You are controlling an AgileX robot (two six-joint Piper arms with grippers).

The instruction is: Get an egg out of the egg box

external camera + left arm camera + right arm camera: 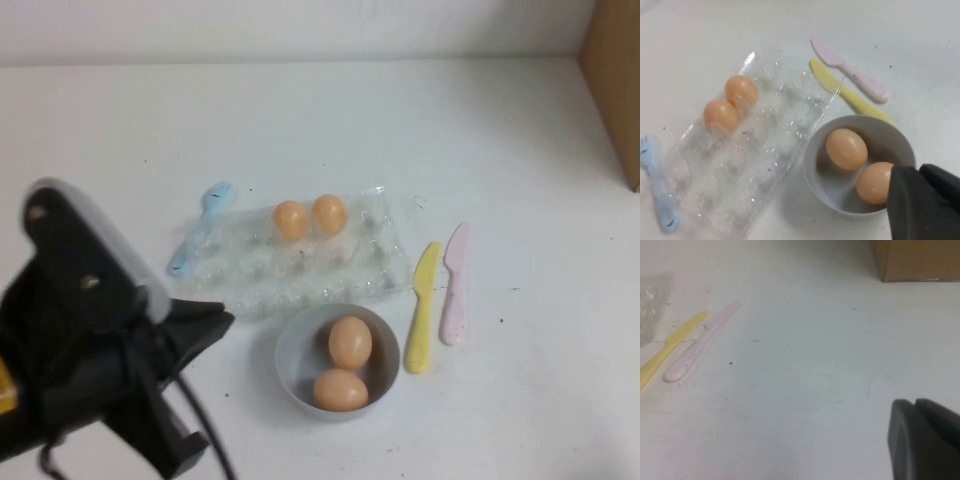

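The clear crinkly egg box [300, 262] lies mid-table and holds two orange-tan eggs [291, 220] [329, 214] in its far row; they also show in the left wrist view [720, 115] [741, 90]. Two more eggs [350, 342] [340, 390] lie in the round grey bowl [290, 362] in front of the box. My left gripper [222, 322] is shut and empty, left of the bowl and in front of the box's near left corner. In the left wrist view its tips [919, 169] hang beside the bowl's rim. My right gripper [914, 402] is shut and empty over bare table, out of the high view.
A yellow plastic knife [423, 310] and a pink one [455, 285] lie right of the bowl. A light blue fork [200, 228] lies at the box's left end. A cardboard box [615, 80] stands at the far right edge.
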